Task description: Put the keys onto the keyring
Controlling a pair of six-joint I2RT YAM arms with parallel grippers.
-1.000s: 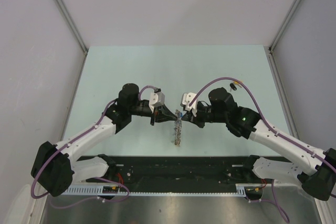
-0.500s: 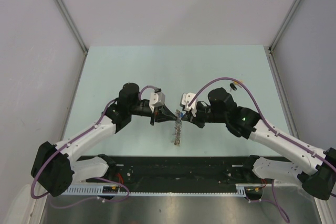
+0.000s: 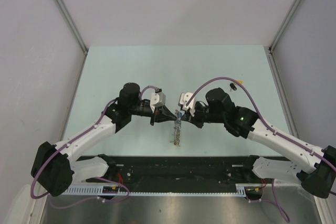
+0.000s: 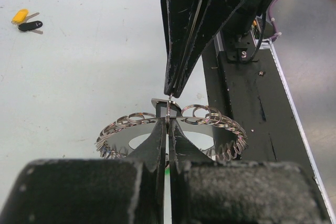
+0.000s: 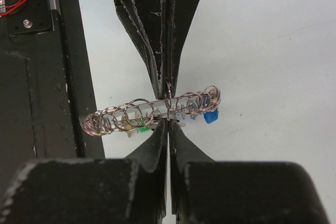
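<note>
The keyring (image 3: 177, 132) is a large ring strung with small silver split rings and blue and green tags. It hangs edge-on between both grippers above the table's near middle. My left gripper (image 3: 173, 115) and right gripper (image 3: 181, 115) meet tip to tip at its top, each shut on one thin split ring of it. In the left wrist view the ring (image 4: 126, 124) spreads behind my left gripper (image 4: 168, 119). In the right wrist view the ring (image 5: 131, 113) lies across my right gripper (image 5: 168, 125). The black-tagged key (image 4: 30, 25) and yellow-tagged key (image 4: 20, 16) lie together on the table, seen small in the top view (image 3: 233, 85).
The pale green table (image 3: 131, 72) is walled by white panels on three sides. A black rail (image 3: 178, 169) with the arm bases runs along the near edge, just below the hanging ring. A purple cable (image 3: 210, 83) arcs over the right arm near the loose keys.
The right gripper has stayed where it was. The keyring stays held between both grippers in the same place.
</note>
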